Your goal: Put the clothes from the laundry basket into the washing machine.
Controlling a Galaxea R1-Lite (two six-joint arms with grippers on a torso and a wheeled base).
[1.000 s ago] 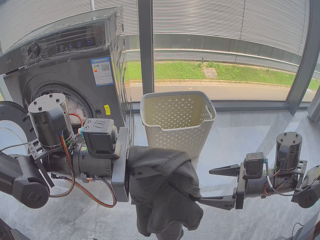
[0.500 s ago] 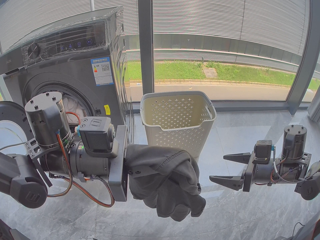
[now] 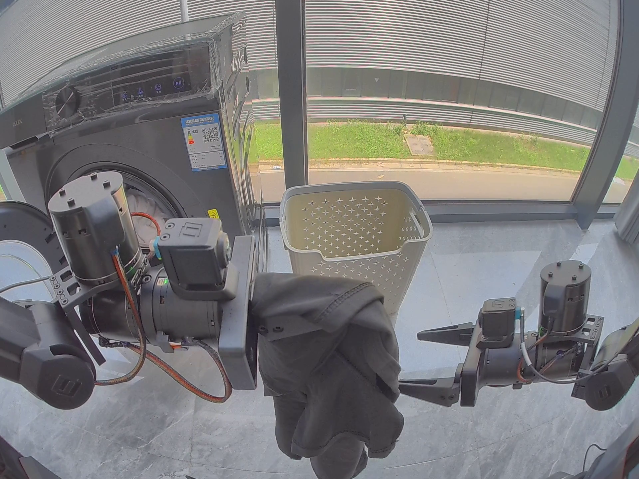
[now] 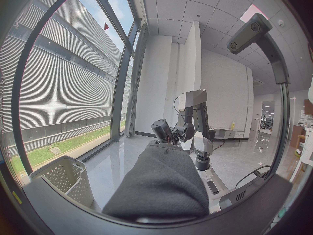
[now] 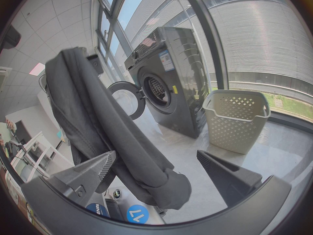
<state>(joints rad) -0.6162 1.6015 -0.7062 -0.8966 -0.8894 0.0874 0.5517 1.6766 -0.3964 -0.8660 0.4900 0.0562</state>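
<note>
While the dark grey garment [image 3: 326, 347] hangs from the left end effector [image 3: 243, 314], its long axis runs nearly straight up and down. Its upper fold lies across that end effector and its loose lower end points at the floor [image 3: 506, 434], reaching the bottom edge of the head view. Cloth covers the left end effector's working end, which is clamped on the garment. The garment is held in the air in front of the laundry basket [image 3: 359, 271], to the right of the washing machine [image 3: 133, 134] and well above the tiles.

The right end effector [image 3: 426, 362] points sideways at the garment with its two fingers spread apart and nothing between them. The tip of its lower finger [image 3: 416, 388] sits at the cloth's right edge; contact cannot be judged.

The basket stands upright on the floor against the window, just beside the machine's right side. The machine's round door [image 3: 20, 234] is swung open to its left, and pale laundry [image 3: 150, 211] shows inside the drum.
</note>
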